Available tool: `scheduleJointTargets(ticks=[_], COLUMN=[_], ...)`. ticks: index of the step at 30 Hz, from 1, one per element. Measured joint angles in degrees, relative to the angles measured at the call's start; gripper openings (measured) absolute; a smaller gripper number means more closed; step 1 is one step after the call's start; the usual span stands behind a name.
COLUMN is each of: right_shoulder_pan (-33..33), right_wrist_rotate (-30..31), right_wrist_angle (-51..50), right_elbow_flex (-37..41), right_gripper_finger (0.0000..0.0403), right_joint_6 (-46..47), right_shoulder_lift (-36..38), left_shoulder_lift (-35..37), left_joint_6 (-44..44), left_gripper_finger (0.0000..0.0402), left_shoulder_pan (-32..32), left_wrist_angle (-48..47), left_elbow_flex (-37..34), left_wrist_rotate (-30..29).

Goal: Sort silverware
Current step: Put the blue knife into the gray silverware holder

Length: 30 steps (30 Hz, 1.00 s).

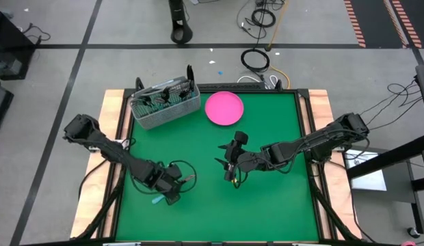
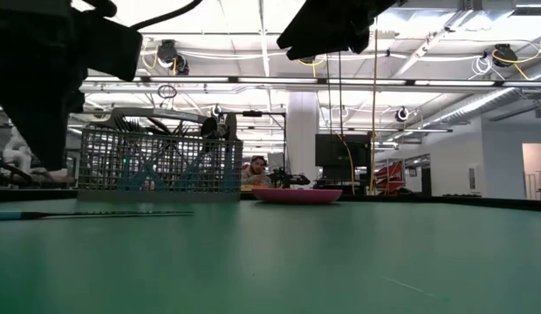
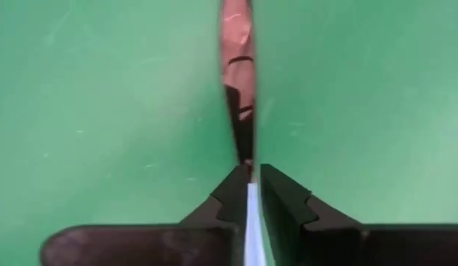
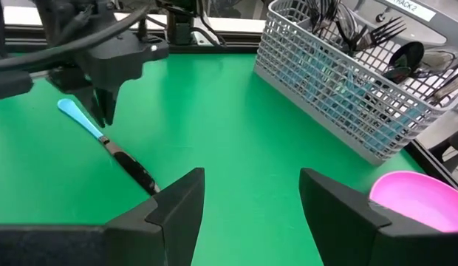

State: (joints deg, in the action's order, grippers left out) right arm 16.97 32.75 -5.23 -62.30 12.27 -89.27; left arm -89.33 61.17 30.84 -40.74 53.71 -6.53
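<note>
Left gripper [image 1: 172,193]: lower left of the high view, low over the green table [image 1: 267,205]; its jaws stand narrow above the light blue handle of a knife [image 4: 103,139], and the left wrist view shows the handle below the fingers [image 3: 233,196].
Knife: flat on the table, blade pointing away from the gripper; looks light, stiff, thin, probably slippery; gripping the plastic handle near its middle seems safest.
Right gripper [image 1: 230,166]: centre of the high view, above the table, jaws wide, holding nothing.
Pink plate [image 1: 223,108]: upper centre, bare.
Wire-mesh basket [image 1: 165,108]: upper left, holding forks and spoons upright.
</note>
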Motion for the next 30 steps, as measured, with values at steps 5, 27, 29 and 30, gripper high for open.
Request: scheduleJointTargets(ticks=[5,27,29,30], right_shoulder_pan=[0.0,0.0,0.0,0.0], right_wrist_rotate=[0.0,0.0,0.0,0.0], right_wrist_angle=[0.1,0.3,0.3,0.3], right_elbow_flex=[0.0,0.0,0.0,0.0], right_gripper_finger=[0.0210,0.0210,0.0210,0.0210], right_joint_6=[0.6,0.6,0.6,0.6], right_shoulder_lift=[0.0,0.0,0.0,0.0], left_shoulder_lift=[-1.4,-6.0,-6.0,-6.1], left_joint_6=[-1.6,2.6,2.5,2.6], left_gripper_finger=[0.0084,0.0132,0.0132,0.0132], left_shoulder_pan=[1.4,0.9,0.9,0.9], left_wrist_angle=[3.2,1.4,1.4,1.5], left_elbow_flex=[0.0,0.0,0.0,0.0], left_wrist_rotate=[0.0,2.8,2.2,2.0])
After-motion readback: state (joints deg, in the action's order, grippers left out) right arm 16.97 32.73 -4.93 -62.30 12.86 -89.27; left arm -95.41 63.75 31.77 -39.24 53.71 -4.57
